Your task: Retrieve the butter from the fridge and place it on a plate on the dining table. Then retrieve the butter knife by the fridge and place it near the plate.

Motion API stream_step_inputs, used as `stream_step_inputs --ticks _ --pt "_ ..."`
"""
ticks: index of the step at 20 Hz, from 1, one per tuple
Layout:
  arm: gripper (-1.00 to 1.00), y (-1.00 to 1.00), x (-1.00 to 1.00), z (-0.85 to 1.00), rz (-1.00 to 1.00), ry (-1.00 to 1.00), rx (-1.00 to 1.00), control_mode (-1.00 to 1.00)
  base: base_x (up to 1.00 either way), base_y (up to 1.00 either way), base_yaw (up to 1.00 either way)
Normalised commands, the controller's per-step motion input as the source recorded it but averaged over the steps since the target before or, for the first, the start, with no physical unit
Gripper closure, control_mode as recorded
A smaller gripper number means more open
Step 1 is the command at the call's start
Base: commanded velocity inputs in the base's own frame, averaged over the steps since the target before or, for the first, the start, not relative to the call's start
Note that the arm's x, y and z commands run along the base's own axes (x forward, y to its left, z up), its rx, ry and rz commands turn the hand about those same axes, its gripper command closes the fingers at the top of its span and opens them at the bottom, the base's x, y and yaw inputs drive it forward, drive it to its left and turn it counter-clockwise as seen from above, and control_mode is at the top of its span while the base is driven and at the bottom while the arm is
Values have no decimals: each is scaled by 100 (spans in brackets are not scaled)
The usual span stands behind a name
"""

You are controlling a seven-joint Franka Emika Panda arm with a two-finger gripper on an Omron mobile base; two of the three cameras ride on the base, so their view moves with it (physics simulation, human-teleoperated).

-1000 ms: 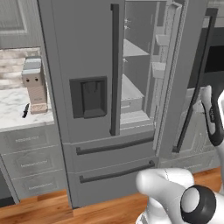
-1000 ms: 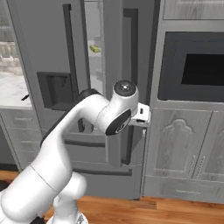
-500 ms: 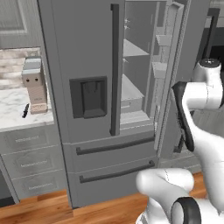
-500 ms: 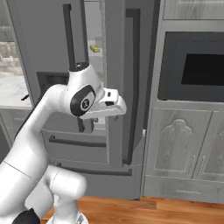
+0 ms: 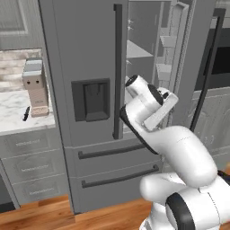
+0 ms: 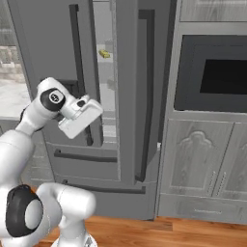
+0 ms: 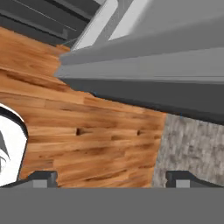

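The grey fridge [image 5: 85, 54] has its left door shut and its right door [image 6: 140, 96] swung open. Inside, the small yellow butter [image 6: 104, 53] lies on an upper shelf. My gripper [image 5: 148, 125] [image 6: 67, 132] hangs in front of the open side at about dispenser height, well below the butter and tilted down. In the hand view my gripper [image 7: 113, 177] is open with nothing between its dark fingertips [image 7: 43, 177], over the wooden floor and the door's bottom edge. The dark butter knife [image 5: 26, 113] lies on the marble counter left of the fridge. The plate and dining table are out of view.
A pinkish-beige block-shaped item [image 5: 36, 87] stands on the counter [image 5: 13, 121] beside the knife. A built-in oven [image 6: 212, 72] with cabinet doors [image 6: 198, 164] below is right of the fridge. The open door stands between my arm and the oven.
My arm has swung left, away from the open door's handle, to in front of the fridge opening. The jaws went from shut to wide open.
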Motion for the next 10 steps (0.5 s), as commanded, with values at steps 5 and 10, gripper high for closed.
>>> stream_step_inputs --ticks 5,10 --pt "-100 26 77 -13 15 27 -20 -100 0 0 0" --pt "-100 -12 60 -7 23 9 -4 -100 0 0 0"
